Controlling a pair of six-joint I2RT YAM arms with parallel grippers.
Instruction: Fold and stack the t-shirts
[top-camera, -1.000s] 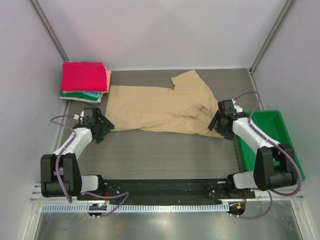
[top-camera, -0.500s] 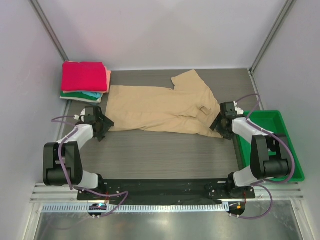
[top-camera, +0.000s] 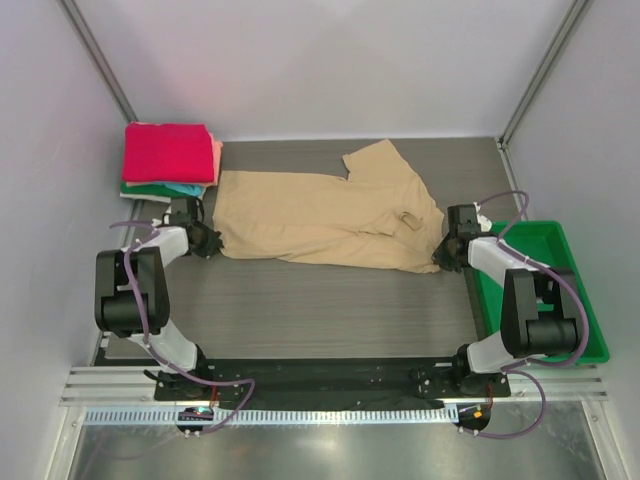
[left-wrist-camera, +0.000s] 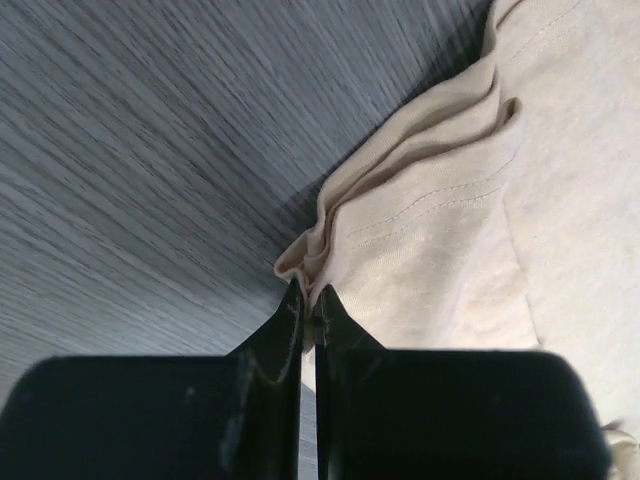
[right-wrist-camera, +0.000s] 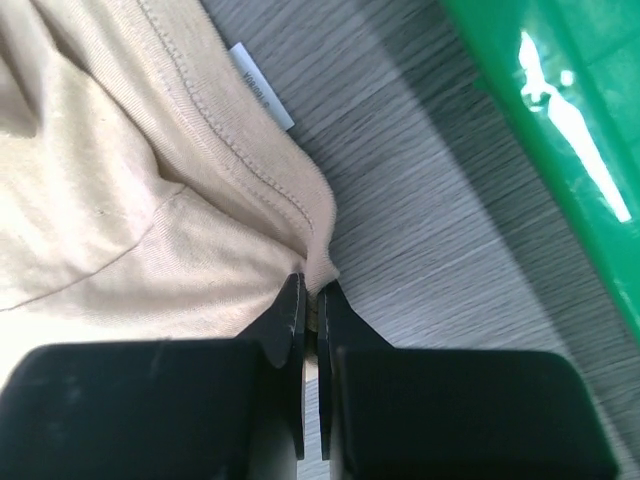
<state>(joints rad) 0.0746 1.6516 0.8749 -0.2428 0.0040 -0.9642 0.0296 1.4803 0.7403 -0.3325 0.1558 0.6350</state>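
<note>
On the bench (top-camera: 320, 300): I see one tan t-shirt (top-camera: 330, 220) spread flat, its length running left to right, one sleeve pointing to the far side.
Left hand (top-camera: 203, 239): at the tan t-shirt's near left corner, low on the bench. In my left wrist view the fingers are pressed together, with the bunched corner of the cloth pinched at their tips.
Right hand (top-camera: 447, 252): at the tan t-shirt's near right corner. In my right wrist view the fingers are closed on the stitched hem, tips down by the bench.
Folded stack (top-camera: 168, 160): just beyond the tan t-shirt's far left corner. Pink-red lies on top, with salmon, teal and green edges under it.
Label tag (right-wrist-camera: 262, 100): small and white, poking out from under the tan t-shirt's hem.
Green tray (top-camera: 560, 280): right of the tan t-shirt, just past the right hand.
</note>
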